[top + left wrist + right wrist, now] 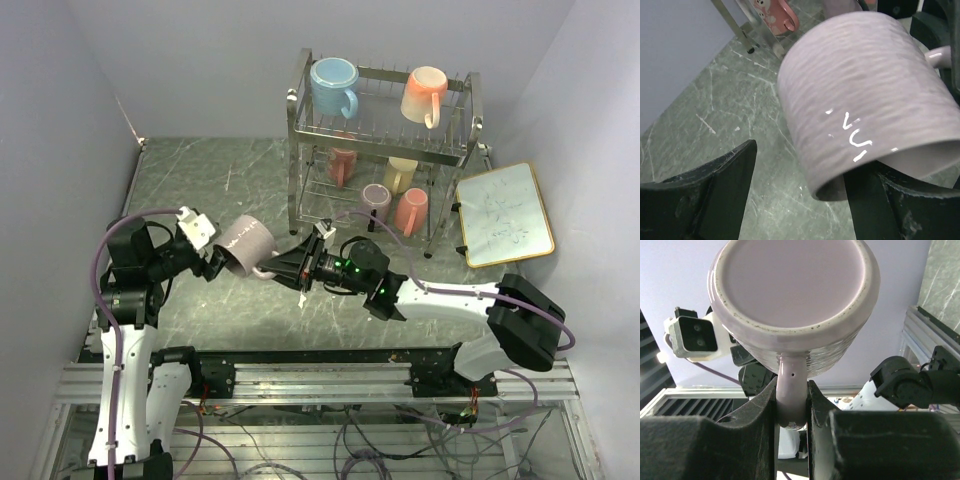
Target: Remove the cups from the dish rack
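- A mauve mug (243, 243) hung in the air above the green marbled tabletop (200, 180), in front of the dish rack (380, 141) and clear of it, between the two arms.
- Its long axis lay close to level. The open mouth pointed toward the left gripper (213, 262), the flat base pointed away and somewhat up, and the handle stuck out toward the right arm.
- The right gripper (791, 405) was clamped on the handle, with one of its fingers pressed against each side of the loop. The base filled the top of the right wrist view.
- The left gripper's fingers (715, 200) stood apart at the mouth end, with the mug's lower rim between them. One finger was clearly off the ribbed wall. I could not tell whether the other touched.
- Six mugs sat in the rack. A light blue mug (335, 86) and a peach-orange mug (425, 95) were on the upper tier. A red-pink patterned mug (342, 165), a pale yellow mug (402, 173), a second mauve mug (377, 200) and a salmon mug (410, 211) were below.
- The red-pink mug showed a cartoon figure, too blurred to make out.
- A gold-framed whiteboard (505, 213) lay to the right of the rack. Its faint scribbles could not be read.
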